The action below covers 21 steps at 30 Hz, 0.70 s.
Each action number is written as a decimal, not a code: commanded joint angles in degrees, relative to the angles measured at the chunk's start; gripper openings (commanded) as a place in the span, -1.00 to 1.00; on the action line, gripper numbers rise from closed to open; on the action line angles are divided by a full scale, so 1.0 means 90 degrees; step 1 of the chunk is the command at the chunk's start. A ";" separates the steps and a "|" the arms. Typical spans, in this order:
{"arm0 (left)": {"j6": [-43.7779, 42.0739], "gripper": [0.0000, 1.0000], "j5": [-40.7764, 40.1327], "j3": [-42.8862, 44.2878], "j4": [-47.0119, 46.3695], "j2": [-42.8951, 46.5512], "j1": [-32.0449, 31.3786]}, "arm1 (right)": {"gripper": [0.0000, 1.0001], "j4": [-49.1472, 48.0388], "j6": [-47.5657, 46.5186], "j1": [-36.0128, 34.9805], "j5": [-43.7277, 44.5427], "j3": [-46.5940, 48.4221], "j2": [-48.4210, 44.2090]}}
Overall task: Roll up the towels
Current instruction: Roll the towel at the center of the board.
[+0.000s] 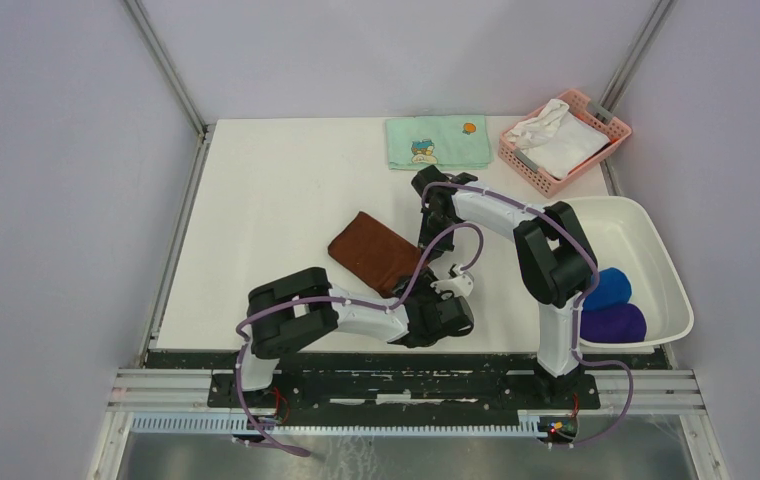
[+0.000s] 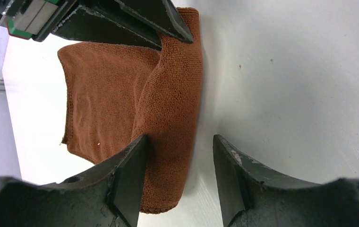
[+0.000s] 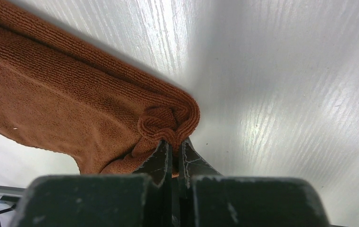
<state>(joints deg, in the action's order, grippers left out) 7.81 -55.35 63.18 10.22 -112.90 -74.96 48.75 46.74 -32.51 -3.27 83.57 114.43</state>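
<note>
The rust-brown towel [image 1: 371,250] lies mid-table, partly folded over along its right edge. My right gripper [image 1: 426,260] is shut on the bunched far end of that fold, as the right wrist view shows [image 3: 173,144] with the towel [image 3: 73,99] curled at the tips. My left gripper [image 1: 428,305] is open at the near end. In the left wrist view [image 2: 180,175] the towel's folded edge [image 2: 168,118] lies between the jaws, against the left finger [image 2: 130,175]. The royal blue towel [image 1: 608,288] and the dark purple towel [image 1: 613,323] lie rolled in the white tub [image 1: 656,250].
A pale green cartoon-print towel [image 1: 437,142] lies flat at the back. A pink basket [image 1: 606,150] with a white cloth [image 1: 556,135] stands at the back right. The white tub fills the table's right side.
</note>
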 commanded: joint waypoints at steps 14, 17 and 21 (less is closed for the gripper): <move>-0.0044 0.25 -0.0233 0.0160 0.0106 -0.0112 0.0126 | -0.99 0.0120 -0.0150 0.0016 -0.0114 0.0011 0.0236; 0.0083 0.26 -0.0158 0.0202 0.0263 -0.0183 0.0278 | -0.99 0.0106 -0.0191 0.0010 -0.0152 -0.0006 0.0218; 0.0254 0.19 0.0162 0.0142 0.0365 -0.0155 0.0467 | -0.99 0.0031 -0.0221 0.0036 -0.0228 -0.0058 0.0149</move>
<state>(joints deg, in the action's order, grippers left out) 7.84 -55.64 63.83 11.16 -113.27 -72.79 48.58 46.04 -32.14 -5.04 83.55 114.74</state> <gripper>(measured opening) 0.618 0.026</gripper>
